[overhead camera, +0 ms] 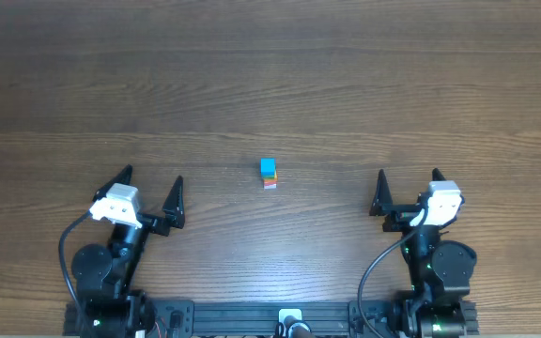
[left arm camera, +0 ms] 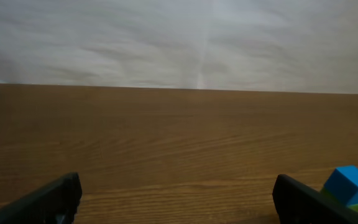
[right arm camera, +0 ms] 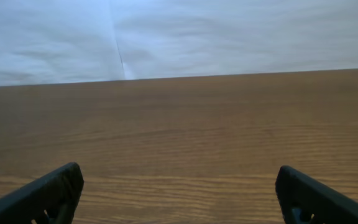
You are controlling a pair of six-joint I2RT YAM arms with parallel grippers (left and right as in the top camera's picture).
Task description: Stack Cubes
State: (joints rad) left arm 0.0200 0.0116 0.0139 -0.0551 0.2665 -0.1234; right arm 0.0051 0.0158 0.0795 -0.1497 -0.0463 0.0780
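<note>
- The left gripper [overhead camera: 153, 176], black two-finger tool on a white-capped wrist, sits left of the small stack of coloured cubes [overhead camera: 269, 175] and well apart from it; its fingers are spread wide with nothing between them.
- Bare brown wood-grain table [overhead camera: 270, 75] lies between that gripper and the stack, with nothing on it.
- The stack stands upright on the table about midway between the two grippers, touched by neither.
- A blue cube [overhead camera: 268, 167] tops the stack; slivers of orange and pink show beneath it from above, and the left wrist view shows a green cube [left arm camera: 357, 205] right under the blue.
- In the left wrist view the stack stands just beyond the tip of one spread finger [left arm camera: 303, 202], outside the gap between the two.
- Beyond the stack, open tabletop runs to the far table edge, where a plain white backdrop [left arm camera: 179, 37] rises.
- The right gripper [overhead camera: 409, 174], the same black-and-white build, sits right of the stack, about as far from it as the left one; its fingers are also spread wide and hold nothing.
- Bare wood separates the right gripper from the stack, and more bare wood continues right of it.
</note>
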